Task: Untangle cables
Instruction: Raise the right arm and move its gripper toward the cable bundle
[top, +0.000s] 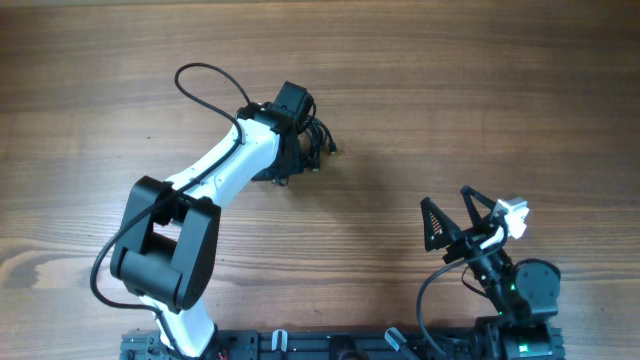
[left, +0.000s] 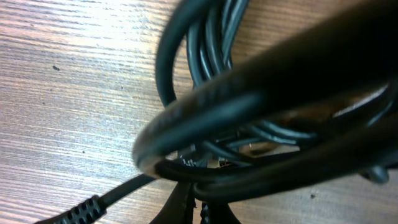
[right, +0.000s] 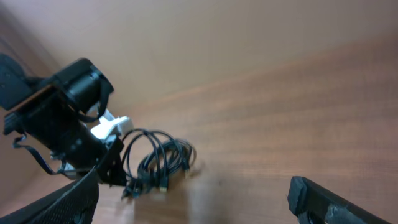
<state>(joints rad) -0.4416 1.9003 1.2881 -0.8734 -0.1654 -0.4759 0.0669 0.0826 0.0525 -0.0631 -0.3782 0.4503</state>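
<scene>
**Asker:** Two pincers at one table (top: 520, 70), so start on the left. What did your left pincer (top: 300, 152) have?

**Me:** It was closed right down on the cables (top: 322, 140). From my left wrist I saw the fingertips (left: 183, 210) meet at the bottom of the view, with black strands crossing just above them. The loops crowded so near the lens that most of them blurred.

**Asker:** Where did the bundle sit?

**Me:** It was left of the table's middle, on the far half, just beside my left wrist. Seen from the right wrist, the loops stood up off the wood rather than lying flat, which I took as a sign that my grip was bearing them. A pale plug end (right: 163, 185) hung low, but I could not tell whether it touched the table.

**Asker:** Why hold it there?

**Me:** I judged it as an anchor. With one side of the knot pinned, a strand drawn from the other side would slide out instead of dragging the whole bundle along.

**Asker:** And on the right?

**Me:** My right pincer (top: 446, 205) was spread as wide as it goes and held nothing. It was over the right side of the table, well apart from the cables. I reckoned it stood wide so it could take a loop, but it had the whole gap to cross first. Because the strands are thin and overlap, it could easily pinch two at once.
</scene>
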